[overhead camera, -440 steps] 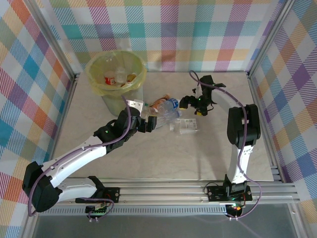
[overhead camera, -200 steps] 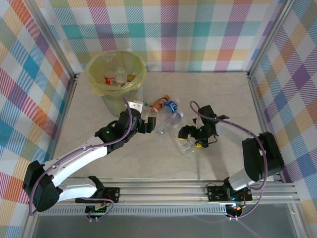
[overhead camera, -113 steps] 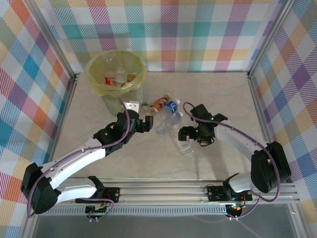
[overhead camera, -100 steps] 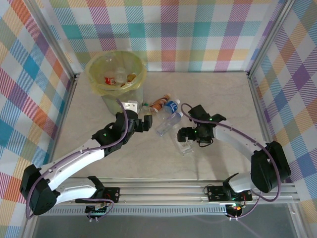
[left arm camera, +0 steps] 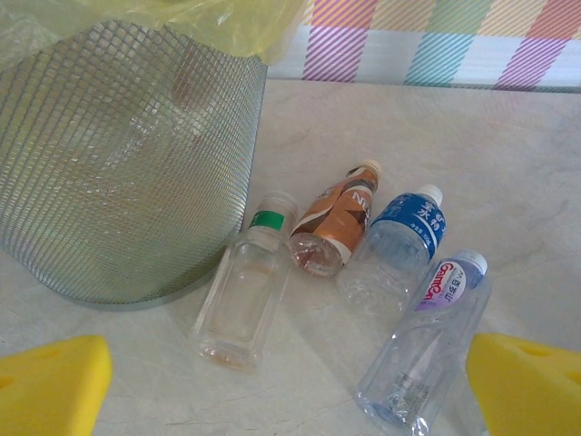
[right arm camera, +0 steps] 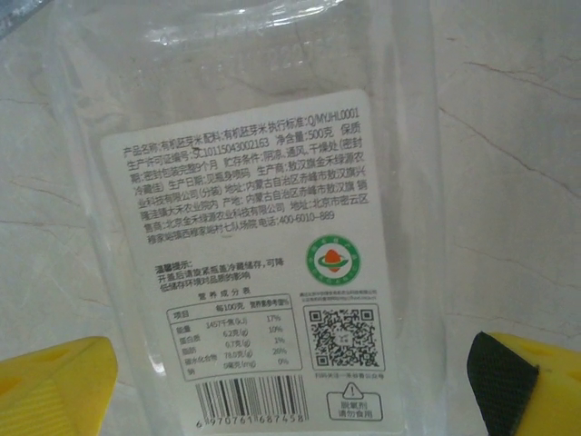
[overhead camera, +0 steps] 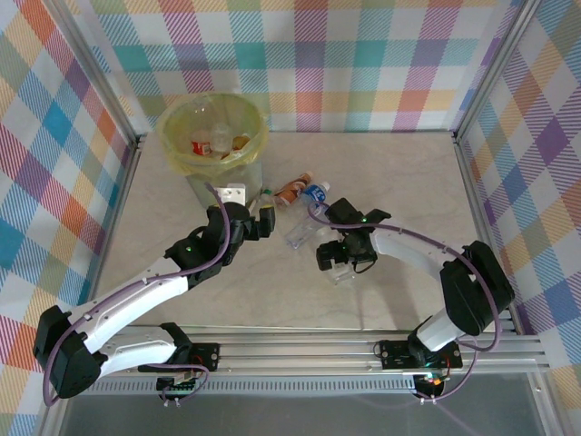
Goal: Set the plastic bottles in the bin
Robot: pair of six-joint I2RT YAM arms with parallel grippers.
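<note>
Beside the bin (overhead camera: 169, 145), against its wall, 4 plastic bottles (left arm camera: 336, 227) are left lying in a row, long axes near parallel, caps pointed away from the left gripper (left arm camera: 290, 386), spread wide, empty. Farther from the bin, 1 flat labelled bottle (right arm camera: 245, 227) lies under the right gripper (right arm camera: 290, 386), equally wide. Several binned bottles (overhead camera: 201, 143) are noted.

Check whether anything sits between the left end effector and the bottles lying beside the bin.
Nothing visible does. The left end effector is open, with bare table ahead of it up to the four bottles lying side by side next to the bin.
</note>
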